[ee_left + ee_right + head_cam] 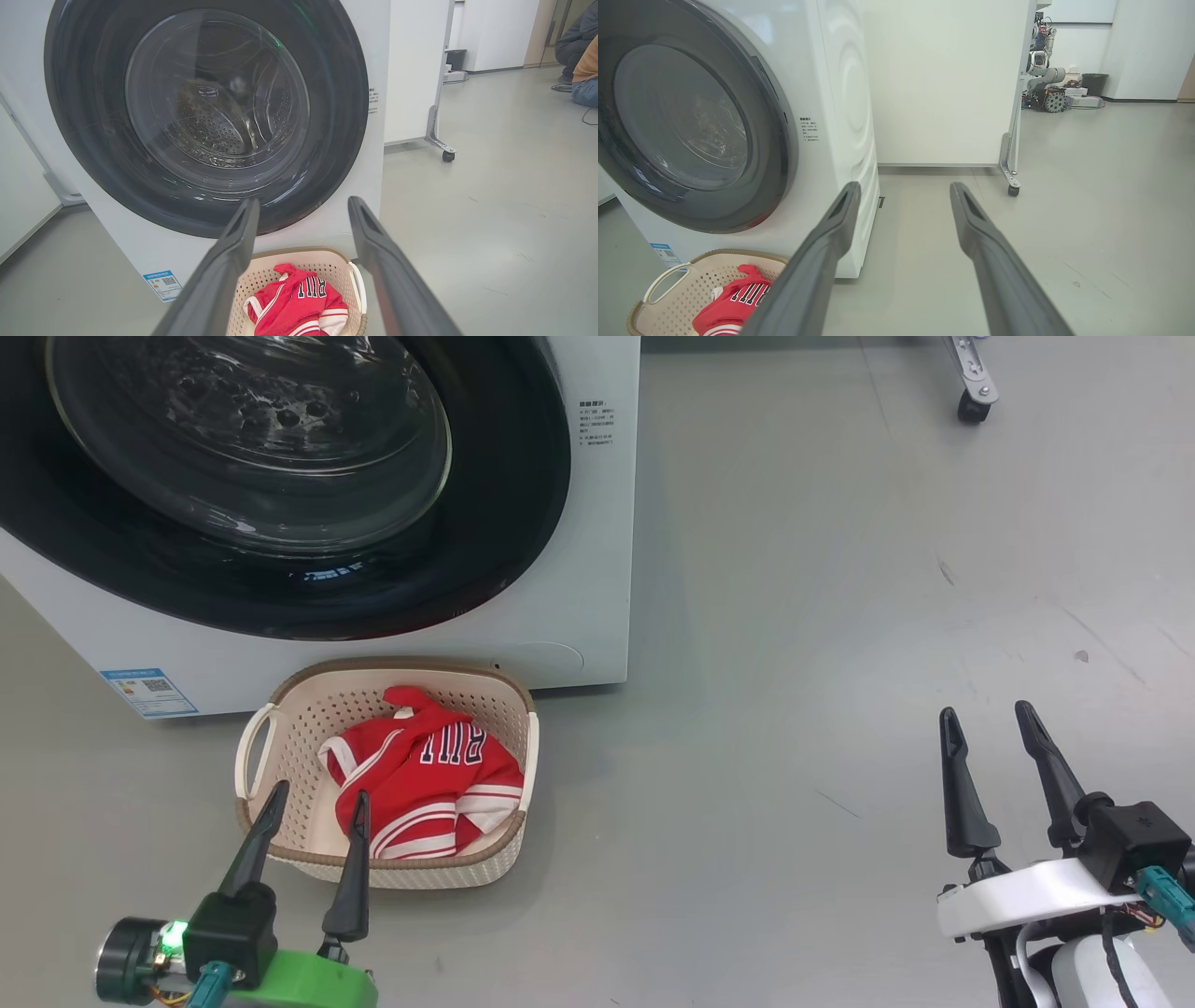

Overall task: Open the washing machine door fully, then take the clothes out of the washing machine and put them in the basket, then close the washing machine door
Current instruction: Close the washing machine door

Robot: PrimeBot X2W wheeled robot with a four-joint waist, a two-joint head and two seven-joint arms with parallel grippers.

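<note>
A big white front-loading washing machine [597,523] stands on a smooth grey floor [840,616], and its large round door with a wide glossy black rim and bulging clear glass centre [509,523] sits closed, flush against the front. Just in front of the machine's base, on the floor, is a small cream perforated plastic basket with a brown woven-look rim and loop handles [392,665]. Crumpled inside it are red sports clothes with white panels and red-and-white striped trim [420,784]; dark lettering outlined in white shows on top. The robot's left gripper [321,791] hangs over the near edge of the basket, its two long dark fingers [254,845] spread wide and holding nothing. The right gripper [986,709] is well apart from the basket, over bare floor, its fingers [960,784] likewise spread wide and empty. A small blue label [149,691] is stuck low on the machine's front.
</note>
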